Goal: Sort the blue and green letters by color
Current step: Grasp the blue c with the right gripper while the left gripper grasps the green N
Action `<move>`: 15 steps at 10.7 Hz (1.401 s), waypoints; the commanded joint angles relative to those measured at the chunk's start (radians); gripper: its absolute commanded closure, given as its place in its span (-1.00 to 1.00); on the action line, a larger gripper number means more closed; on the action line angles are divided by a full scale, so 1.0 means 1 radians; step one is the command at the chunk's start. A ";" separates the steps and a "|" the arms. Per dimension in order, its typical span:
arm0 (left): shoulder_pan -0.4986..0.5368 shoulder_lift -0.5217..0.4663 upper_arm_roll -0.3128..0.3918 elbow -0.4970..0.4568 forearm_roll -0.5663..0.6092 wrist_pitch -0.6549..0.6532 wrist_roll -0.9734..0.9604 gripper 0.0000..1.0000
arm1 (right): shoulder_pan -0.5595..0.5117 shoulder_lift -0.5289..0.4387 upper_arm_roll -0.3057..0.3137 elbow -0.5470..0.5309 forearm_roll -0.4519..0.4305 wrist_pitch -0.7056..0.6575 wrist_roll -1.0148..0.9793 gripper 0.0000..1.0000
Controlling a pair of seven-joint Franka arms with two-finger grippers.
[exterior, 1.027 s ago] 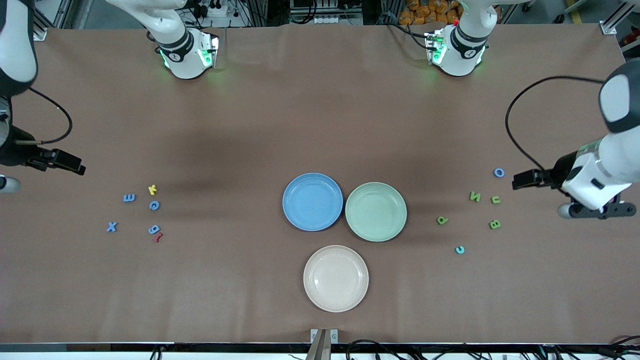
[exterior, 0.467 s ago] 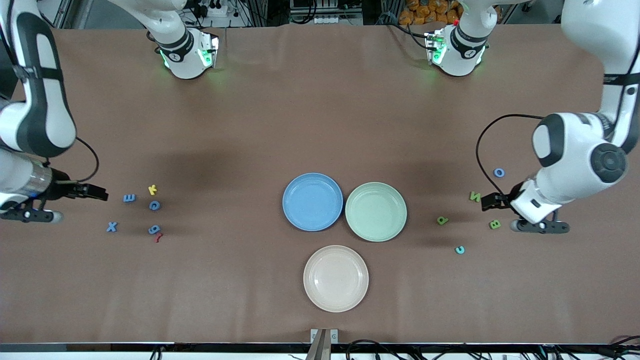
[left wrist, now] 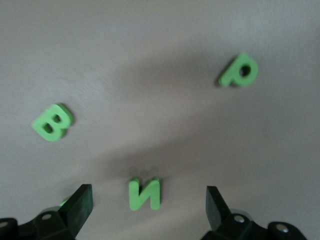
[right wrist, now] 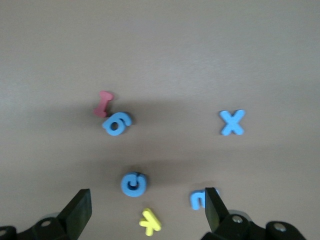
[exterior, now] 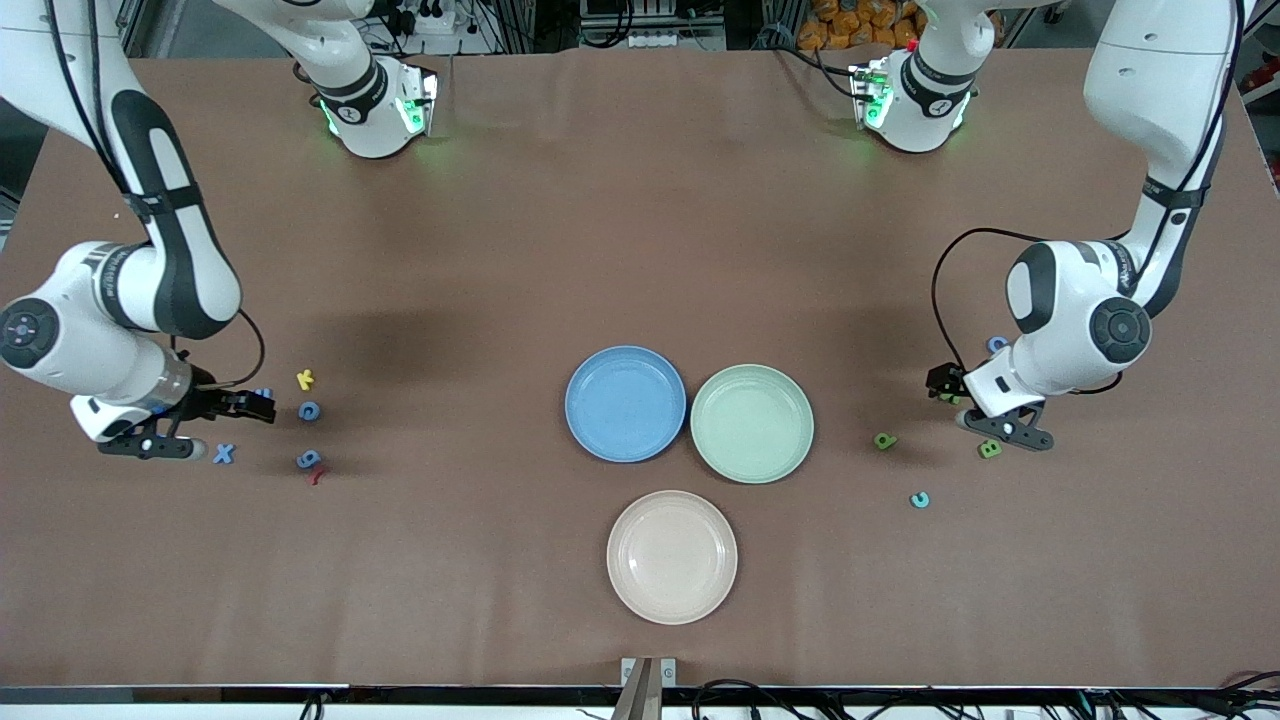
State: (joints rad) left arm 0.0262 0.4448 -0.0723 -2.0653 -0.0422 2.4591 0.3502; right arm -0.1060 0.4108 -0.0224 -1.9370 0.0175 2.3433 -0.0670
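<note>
Now, both arms are out over their letter clusters and nothing is sorted yet: blue plate, green plate and cream plate sit empty mid-tabletop.

Left gripper, toward the left arm's end of the tabletop: jaws wide, holding nothing. It hangs over the green N, which lies on the tabletop between the two fingertips, close to centred. The N's uprights run crosswise to the line between the fingertips, so a straight descent should close across its width. The green B and green P lie well apart from it, with the P nearest the green plate. A blue O sits by the arm, farther from the front camera, and a teal letter lies nearest to it.

Right gripper, toward the right arm's end: jaws wide, empty. Watch this one. A blue letter lies just beside one fingertip and half hidden by it, and I cannot read it. The rounded blue letter lies between the fingertips but off centre. You would likely need a small sideways shift before dropping. Close by, the yellow K is not for sorting. A blue 6-shaped letter touches the dark red piece, and the blue X lies apart.
</note>
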 commanded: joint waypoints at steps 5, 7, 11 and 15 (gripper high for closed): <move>0.003 0.003 0.002 -0.127 0.007 0.136 0.115 -1.00 | 0.034 0.094 0.004 -0.031 0.002 0.141 0.058 -1.00; 0.003 0.005 0.002 -0.127 0.033 0.138 0.115 -1.00 | 0.037 0.114 0.005 -0.057 0.002 0.189 0.061 -1.00; 0.014 0.021 0.003 -0.127 0.036 0.162 0.115 -0.69 | 0.046 0.132 0.010 -0.071 0.004 0.191 0.062 -1.00; 0.018 0.022 0.006 -0.127 0.065 0.167 0.115 0.32 | 0.046 0.143 0.010 -0.086 0.002 0.192 0.061 -1.00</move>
State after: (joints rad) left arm 0.0351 0.4618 -0.0612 -2.1815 -0.0039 2.6099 0.4487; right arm -0.0566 0.5483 -0.0184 -2.0078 0.0179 2.5193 -0.0175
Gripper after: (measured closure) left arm 0.423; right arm 0.000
